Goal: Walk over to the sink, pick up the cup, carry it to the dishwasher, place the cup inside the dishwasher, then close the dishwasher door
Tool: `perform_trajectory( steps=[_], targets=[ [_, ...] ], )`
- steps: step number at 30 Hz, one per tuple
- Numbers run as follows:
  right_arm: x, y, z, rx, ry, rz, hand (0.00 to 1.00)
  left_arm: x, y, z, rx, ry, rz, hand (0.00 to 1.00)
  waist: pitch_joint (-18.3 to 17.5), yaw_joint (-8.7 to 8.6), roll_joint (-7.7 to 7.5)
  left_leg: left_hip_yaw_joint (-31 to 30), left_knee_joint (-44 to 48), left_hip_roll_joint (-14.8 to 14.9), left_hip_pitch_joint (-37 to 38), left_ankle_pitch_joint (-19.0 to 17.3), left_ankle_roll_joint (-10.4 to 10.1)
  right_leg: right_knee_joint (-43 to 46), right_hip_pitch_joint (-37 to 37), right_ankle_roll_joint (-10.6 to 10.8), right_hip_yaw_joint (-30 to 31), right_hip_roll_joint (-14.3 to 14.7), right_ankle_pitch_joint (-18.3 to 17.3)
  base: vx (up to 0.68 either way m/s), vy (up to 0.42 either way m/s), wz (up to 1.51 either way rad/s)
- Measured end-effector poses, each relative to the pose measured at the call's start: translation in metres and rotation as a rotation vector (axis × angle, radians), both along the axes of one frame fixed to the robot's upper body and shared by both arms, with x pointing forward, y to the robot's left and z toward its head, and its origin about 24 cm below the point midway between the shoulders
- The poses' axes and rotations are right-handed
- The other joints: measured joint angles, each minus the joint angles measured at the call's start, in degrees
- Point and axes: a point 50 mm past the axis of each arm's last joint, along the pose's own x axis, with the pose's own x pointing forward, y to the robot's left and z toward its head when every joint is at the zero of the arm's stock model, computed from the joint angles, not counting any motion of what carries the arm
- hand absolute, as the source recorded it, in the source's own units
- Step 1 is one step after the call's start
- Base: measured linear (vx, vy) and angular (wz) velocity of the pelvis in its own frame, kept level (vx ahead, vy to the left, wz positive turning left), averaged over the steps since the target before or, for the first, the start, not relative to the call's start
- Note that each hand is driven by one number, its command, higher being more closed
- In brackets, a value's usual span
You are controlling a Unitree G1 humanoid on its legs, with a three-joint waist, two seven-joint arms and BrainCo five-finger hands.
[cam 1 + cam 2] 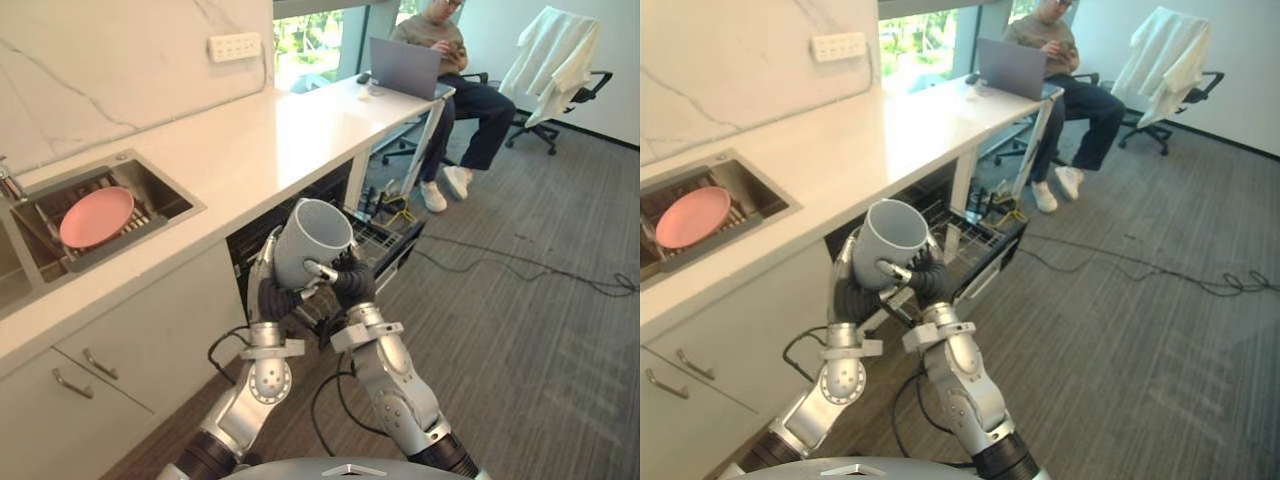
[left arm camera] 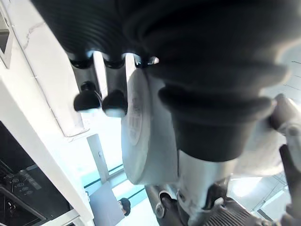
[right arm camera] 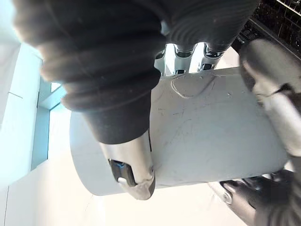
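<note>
Both hands meet close in front of the robot. The left hand (image 1: 270,292) and right hand (image 1: 350,280) each curl fingers and thumb round the pale grey ceramic cup (image 1: 312,240). They hold it in the air, tilted, with its mouth turned up and away. The cup hangs just off the front edge of the white stone counter (image 1: 250,130), above the near side of the open black dishwasher (image 1: 390,240), whose wire rack is pulled out. The carry looks all but done, and placing seems the step in hand. Next, the cup probably has to be lowered into a free spot on the rack and released. After that, the door remains to be closed.
</note>
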Motion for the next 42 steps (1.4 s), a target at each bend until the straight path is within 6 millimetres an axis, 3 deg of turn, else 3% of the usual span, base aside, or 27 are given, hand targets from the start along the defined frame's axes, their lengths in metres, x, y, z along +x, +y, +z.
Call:
perform_trajectory(
  steps=[9, 16, 18, 21, 23, 24, 27, 29, 32, 34, 36, 42],
  targets=[
    [0.007, -0.021, 0.002, 0.03, 0.021, -0.151, 1.0, -0.003, 0.003, -0.012, -0.033, 0.08, 0.014, 0.0, -0.1, -0.19, 0.17, -0.1, 0.0, 0.0, -0.2, 0.2, 0.3, -0.2, 0.0, -0.2, -0.1, 0.0, 0.1, 0.0, 0.0, 0.0],
    [0.012, -0.042, 0.003, 0.036, 0.022, -0.263, 1.0, 0.005, 0.026, -0.015, -0.088, 0.111, 0.126, 0.0, -0.1, -0.21, 0.18, -0.3, 0.0, 0.0, -0.3, 0.6, 0.4, -0.4, 0.0, -0.1, -0.5, 0.0, 0.3, 0.0, 0.001, 0.01],
    [0.016, -0.052, -0.003, 0.001, 0.034, -0.313, 1.0, 0.007, 0.035, -0.026, -0.101, 0.185, 0.133, 0.0, -0.2, -0.17, 0.26, -0.7, 0.0, 0.0, -0.5, 0.8, 0.4, -0.7, 0.3, -0.1, -1.0, 0.0, 0.6, 0.0, 0.005, 0.11],
    [0.026, -0.08, -0.021, -0.062, 0.106, -0.406, 1.0, 0.001, 0.041, -0.065, -0.12, 0.43, 0.066, 0.0, -0.3, 0.21, 0.49, -1.9, 0.0, 0.1, -1.6, 1.1, 0.4, -1.6, 0.4, -0.2, -2.1, 0.0, 1.2, -0.03, 0.011, 0.2],
    [0.041, -0.103, -0.029, -0.174, 0.14, -0.469, 1.0, -0.018, 0.05, -0.1, -0.089, 0.642, 0.026, 0.0, 0.0, 0.19, 0.71, -3.3, 0.0, 0.1, -3.5, 1.7, 0.4, -2.3, -0.3, -0.3, -3.5, 0.0, 2.0, -0.06, 0.024, 0.28],
    [0.047, -0.108, -0.029, -0.194, 0.145, -0.481, 1.0, -0.024, 0.052, -0.109, -0.086, 0.695, 0.02, 0.0, 0.1, 0.3, 0.79, -3.6, 0.0, 0.2, -4.2, 2.0, 0.4, -2.4, -0.8, -0.4, -3.9, -0.1, 2.3, -0.1, 0.032, 0.27],
    [0.085, -0.126, -0.004, -0.329, 0.088, -0.537, 1.0, -0.042, 0.072, -0.138, -0.067, 0.879, 0.031, 0.0, 5.2, 1.7, 1.29, -5.2, 0.0, 0.8, -6.9, 3.3, -0.4, -2.8, -2.6, -1.1, -5.3, 0.5, 3.5, -0.13, 0.007, 0.23],
    [0.113, -0.138, 0.031, -0.413, 0.017, -0.577, 1.0, -0.05, 0.093, -0.151, -0.056, 0.969, 0.069, 0.0, 9.8, 3.49, 1.87, -7.6, 0.0, 1.2, -10.2, 3.7, -1.0, -3.1, -4.6, -1.9, -7.6, 1.0, 4.1, -0.16, -0.029, 0.29],
    [0.137, -0.158, 0.079, -0.465, -0.057, -0.644, 1.0, -0.056, 0.111, -0.16, -0.105, 1.037, 0.111, 0.0, 14.7, 5.07, 2.98, -10.0, 0.0, 1.4, -14.4, 4.4, -1.9, -4.0, -7.2, -2.3, -9.7, 1.5, 5.7, -0.12, -0.04, 0.4],
    [0.147, -0.171, 0.11, -0.494, -0.09, -0.686, 1.0, -0.047, 0.112, -0.156, -0.154, 1.006, 0.088, 0.0, 17.9, 6.62, 4.39, -11.5, 0.0, 1.5, -16.5, 5.4, -2.4, -4.4, -8.4, -2.4, -11.0, 1.8, 6.7, -0.08, -0.041, 0.29],
    [0.156, -0.172, 0.126, -0.533, -0.097, -0.674, 1.0, -0.044, 0.113, -0.153, -0.205, 0.967, 0.062, 0.0, 19.9, 7.34, 5.26, -12.8, 0.0, 1.5, -17.7, 7.3, -2.1, -5.0, -8.9, -2.2, -11.5, 2.1, 7.3, -0.05, -0.047, 0.08],
    [0.171, -0.186, 0.139, -0.696, 0.032, -0.622, 1.0, -0.044, 0.122, -0.155, -0.26, 0.958, 0.057, 0.0, 21.7, 9.62, 6.86, -13.4, 0.1, 1.0, -21.1, 8.4, -1.0, -5.9, -11.2, -1.8, -12.7, 2.0, 8.3, 0.05, -0.036, 0.06]
  ],
)
